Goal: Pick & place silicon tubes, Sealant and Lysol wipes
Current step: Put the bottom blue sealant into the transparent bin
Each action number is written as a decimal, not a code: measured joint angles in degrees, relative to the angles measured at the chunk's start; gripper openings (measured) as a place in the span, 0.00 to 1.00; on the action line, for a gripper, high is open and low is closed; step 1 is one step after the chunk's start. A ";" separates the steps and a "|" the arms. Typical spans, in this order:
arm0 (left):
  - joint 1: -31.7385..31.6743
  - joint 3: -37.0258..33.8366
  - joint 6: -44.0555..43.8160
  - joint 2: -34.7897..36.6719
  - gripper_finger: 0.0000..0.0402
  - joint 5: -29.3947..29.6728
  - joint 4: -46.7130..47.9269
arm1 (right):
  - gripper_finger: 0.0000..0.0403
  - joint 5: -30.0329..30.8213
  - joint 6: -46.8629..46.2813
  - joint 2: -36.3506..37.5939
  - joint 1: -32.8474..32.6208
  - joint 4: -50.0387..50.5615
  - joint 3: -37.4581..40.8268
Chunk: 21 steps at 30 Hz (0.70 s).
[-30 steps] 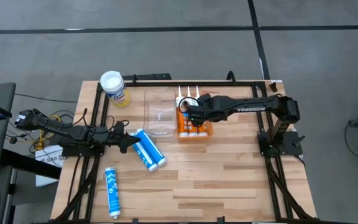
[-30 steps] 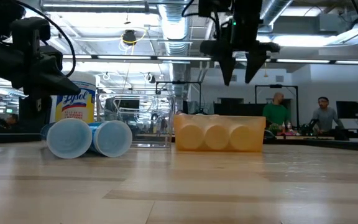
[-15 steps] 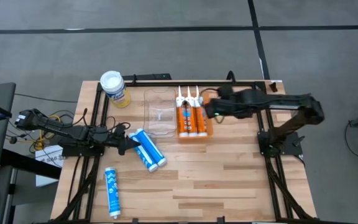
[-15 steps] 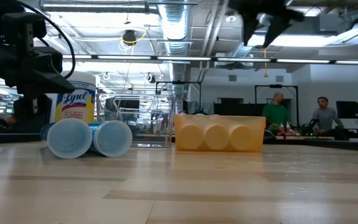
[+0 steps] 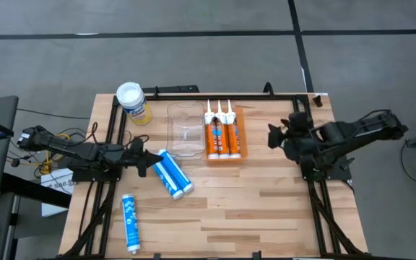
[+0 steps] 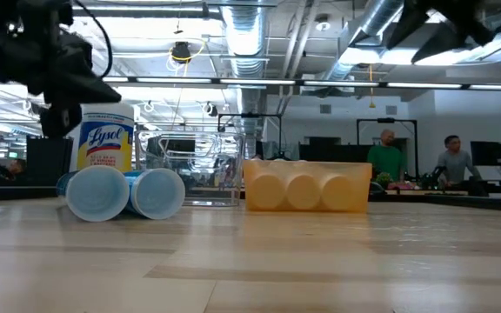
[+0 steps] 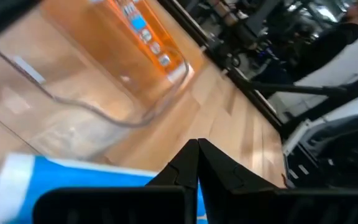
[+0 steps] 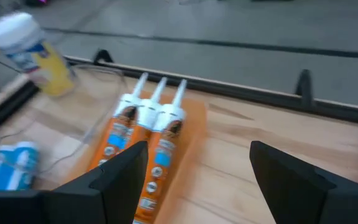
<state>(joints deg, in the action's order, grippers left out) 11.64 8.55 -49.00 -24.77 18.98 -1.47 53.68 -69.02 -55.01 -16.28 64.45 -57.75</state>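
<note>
Beside the orange tray (image 5: 240, 134), my right gripper (image 5: 274, 135) hangs wide and empty (left gripper (image 5: 144, 162) pinched closed by the blue tubes (image 5: 172, 173)).

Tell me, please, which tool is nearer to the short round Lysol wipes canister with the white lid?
The left tool: it sits just in front of the Lysol wipes canister, beside the paired blue tubes. The right tool is far across the table, beyond the orange sealant tubes.
</note>
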 joint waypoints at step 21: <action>2.83 26.47 -27.91 -17.15 0.00 -16.93 43.14 | 0.69 12.47 -9.13 5.37 -13.71 -15.68 18.94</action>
<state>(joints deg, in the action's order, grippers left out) 14.47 35.02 -76.91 -41.92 2.04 41.67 66.15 -78.15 -49.64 -30.00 48.78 -38.81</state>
